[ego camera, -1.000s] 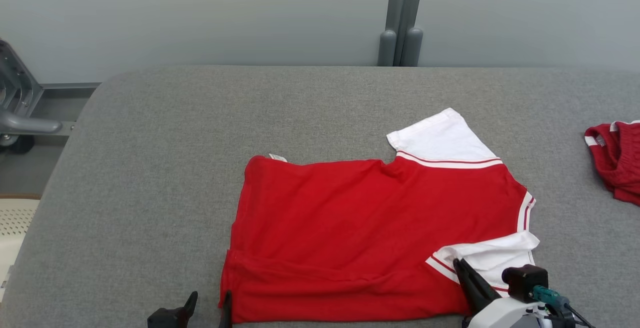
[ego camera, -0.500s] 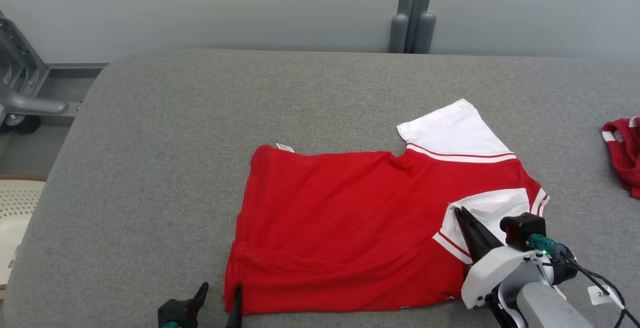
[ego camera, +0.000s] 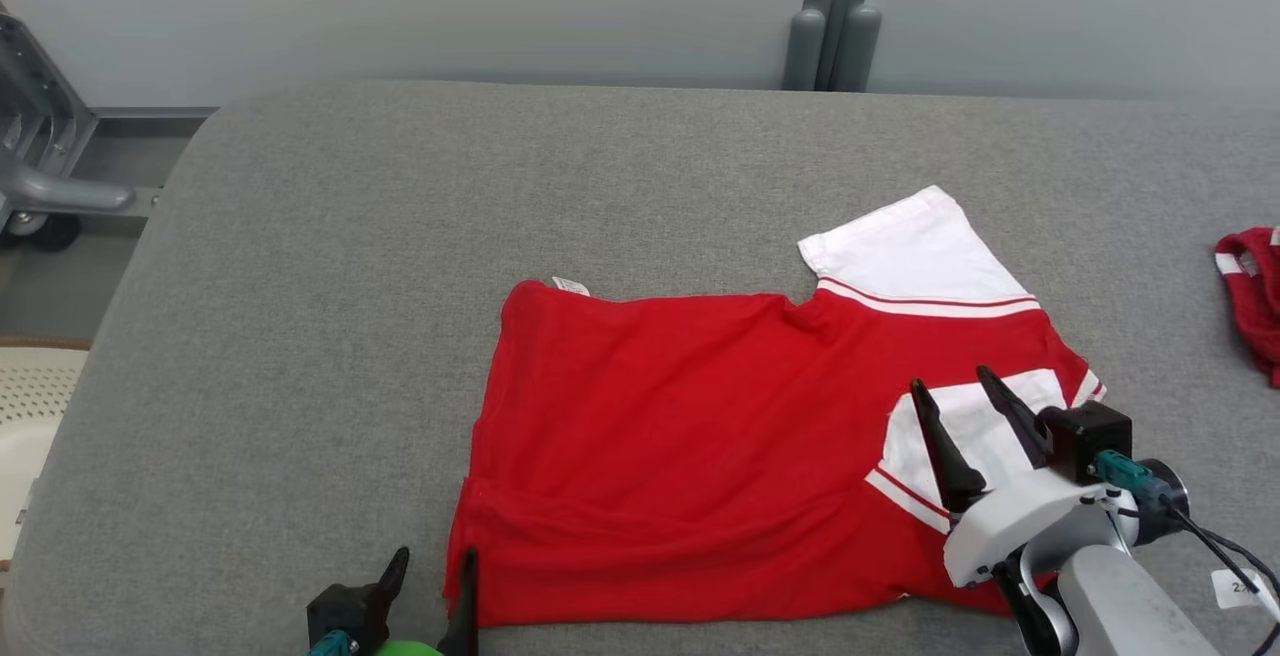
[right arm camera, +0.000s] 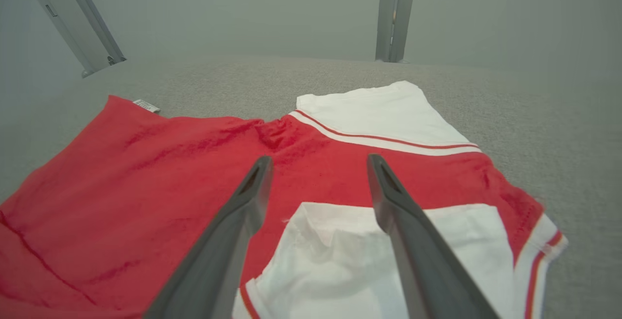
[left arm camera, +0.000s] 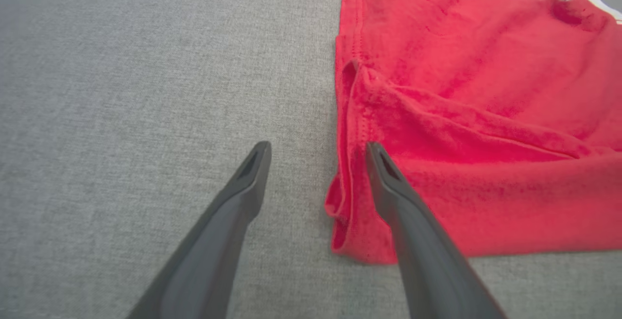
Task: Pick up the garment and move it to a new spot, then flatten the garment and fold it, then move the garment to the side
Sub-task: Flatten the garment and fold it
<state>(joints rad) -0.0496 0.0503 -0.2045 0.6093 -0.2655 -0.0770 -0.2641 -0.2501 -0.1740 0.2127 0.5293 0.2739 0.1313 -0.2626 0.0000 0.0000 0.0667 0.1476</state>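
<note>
In the head view, a red garment (ego camera: 700, 436) with white sleeves is being carried by the grey worktop (ego camera: 350, 286). It is lying flat on the near half, a little right of the middle, with its lower hem close to the near edge. One white sleeve (ego camera: 920, 246) is being spread toward the far edge, and the other sleeve (ego camera: 985, 441) is being kept folded over the red body. The right gripper (ego camera: 948, 379) is being held over this folded sleeve, its fingers spread apart and nothing being grasped between them. The left gripper (ego camera: 434, 556) is being held at the near edge, at the garment's near left corner, its fingers also released. A second red cloth (ego camera: 1250, 296) is being shown at the right edge, well apart from the garment.

In the left wrist view, the two dark fingers are being kept wide apart. One is being shown over the bare worktop, the other over the wrinkled hem corner of the garment. Whether this finger is touching the fabric cannot be told.

In the right wrist view, the fingers are being held open above the folded white sleeve, with the red body and the far sleeve being seen beyond them.
</note>
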